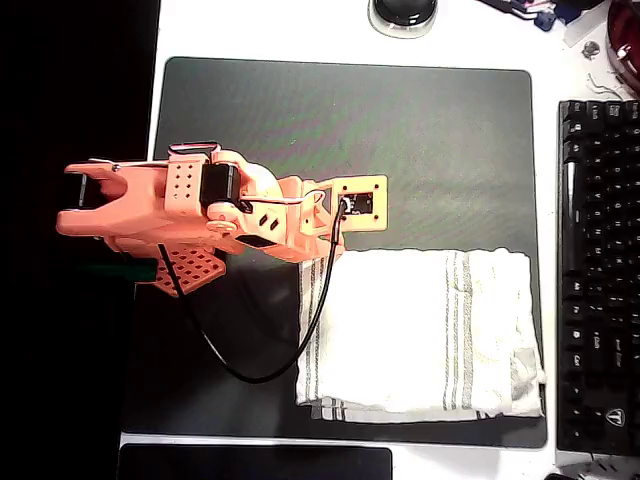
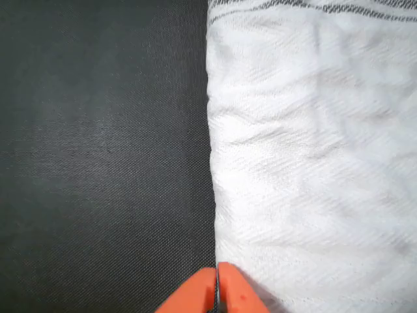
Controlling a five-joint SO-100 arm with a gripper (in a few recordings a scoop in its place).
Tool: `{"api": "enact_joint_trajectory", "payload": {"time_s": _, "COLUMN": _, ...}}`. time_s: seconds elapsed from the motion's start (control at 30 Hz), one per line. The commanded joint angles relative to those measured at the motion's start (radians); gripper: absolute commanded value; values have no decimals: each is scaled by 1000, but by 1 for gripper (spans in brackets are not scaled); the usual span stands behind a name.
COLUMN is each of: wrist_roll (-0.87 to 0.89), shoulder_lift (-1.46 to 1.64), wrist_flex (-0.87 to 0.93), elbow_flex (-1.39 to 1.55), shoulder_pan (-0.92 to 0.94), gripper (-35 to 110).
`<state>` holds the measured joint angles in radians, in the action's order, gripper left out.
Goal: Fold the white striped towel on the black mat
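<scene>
Pincer (image 2: 217, 287) tips together at towel's folded edge. One white striped towel (image 1: 420, 330), wrinkled, grey stripes, on near right of one black mat (image 1: 350, 130). One keyboard (image 1: 598, 270) right.

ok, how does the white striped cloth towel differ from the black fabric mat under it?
The white striped cloth towel is pale, wrinkled and doubled over; the black rectangular fabric mat is dark, matte and lies flat. The towel is much the smaller, covering only the mat's lower right part in the overhead view. The towel carries thin grey stripes; the mat is plain. Both are roughly rectangular.
</scene>
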<state>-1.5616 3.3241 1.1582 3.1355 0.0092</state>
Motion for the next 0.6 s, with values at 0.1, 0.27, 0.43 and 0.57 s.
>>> {"api": "enact_joint_trajectory", "payload": {"time_s": 0.1, "wrist_roll": 5, "shoulder_lift": 35, "wrist_flex": 67, "elbow_flex": 20, "shoulder_pan": -6, "gripper": 0}}
{"api": "enact_joint_trajectory", "payload": {"time_s": 0.27, "wrist_roll": -5, "shoulder_lift": 35, "wrist_flex": 104, "elbow_flex": 21, "shoulder_pan": -6, "gripper": 0}}
{"api": "enact_joint_trajectory", "payload": {"time_s": 0.43, "wrist_roll": -12, "shoulder_lift": 35, "wrist_flex": 129, "elbow_flex": 21, "shoulder_pan": -6, "gripper": 0}}
{"api": "enact_joint_trajectory", "payload": {"time_s": 0.57, "wrist_roll": -25, "shoulder_lift": 35, "wrist_flex": 158, "elbow_flex": 21, "shoulder_pan": -5, "gripper": 0}}
